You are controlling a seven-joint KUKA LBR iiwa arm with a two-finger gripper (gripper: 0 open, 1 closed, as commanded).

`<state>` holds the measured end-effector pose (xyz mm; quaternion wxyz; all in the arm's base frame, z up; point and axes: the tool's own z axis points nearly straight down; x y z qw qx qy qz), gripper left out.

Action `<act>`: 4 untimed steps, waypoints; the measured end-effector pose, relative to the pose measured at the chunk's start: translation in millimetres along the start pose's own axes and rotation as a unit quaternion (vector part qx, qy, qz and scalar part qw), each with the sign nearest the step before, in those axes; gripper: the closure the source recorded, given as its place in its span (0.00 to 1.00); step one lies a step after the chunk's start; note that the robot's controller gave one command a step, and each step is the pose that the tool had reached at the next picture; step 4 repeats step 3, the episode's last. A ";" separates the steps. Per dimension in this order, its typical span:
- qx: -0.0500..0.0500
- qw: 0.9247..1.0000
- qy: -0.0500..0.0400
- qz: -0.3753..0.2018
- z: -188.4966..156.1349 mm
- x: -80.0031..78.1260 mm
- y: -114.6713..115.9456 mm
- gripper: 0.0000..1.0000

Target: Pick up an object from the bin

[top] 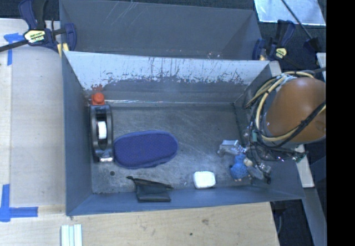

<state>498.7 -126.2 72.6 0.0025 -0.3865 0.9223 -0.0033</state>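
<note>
Grey metal makes up the bin (166, 76), whose floor is scuffed and holds a few loose things spread well apart. The arm's brown-orange wrist cover (294, 109), ringed with yellow and black cables, sits over the bin's right wall, and the claw (239, 160) hangs below it, low in the front right corner of the floor. Whether the claw is wide or narrow cannot be told, since its metal parts blur together there.

A small blue lump (238, 170) lies right at the claw's tip, touching it or just under it, on the side toward the front wall; it is not clear that the lump is gripped. Just to the left of it, near the front wall, lies a white block (204, 179), close to the claw but apart from it.

Further left, a black wedge (150, 189) rests against the front wall. A blue oval pouch (145, 149) lies flat in the left half of the floor, and beside it, along the left wall, stands a white roll in a black holder (101, 131) with an orange cap (98, 97) behind it.
</note>
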 end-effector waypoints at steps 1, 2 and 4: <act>-0.001 1.000 -0.001 -0.001 -0.1 -1.2 0.8 1.00; -0.002 0.998 -0.001 -0.069 -13.4 -8.9 -21.6 1.00; 0.001 0.998 -0.002 -0.069 -197.1 -10.8 -26.4 1.00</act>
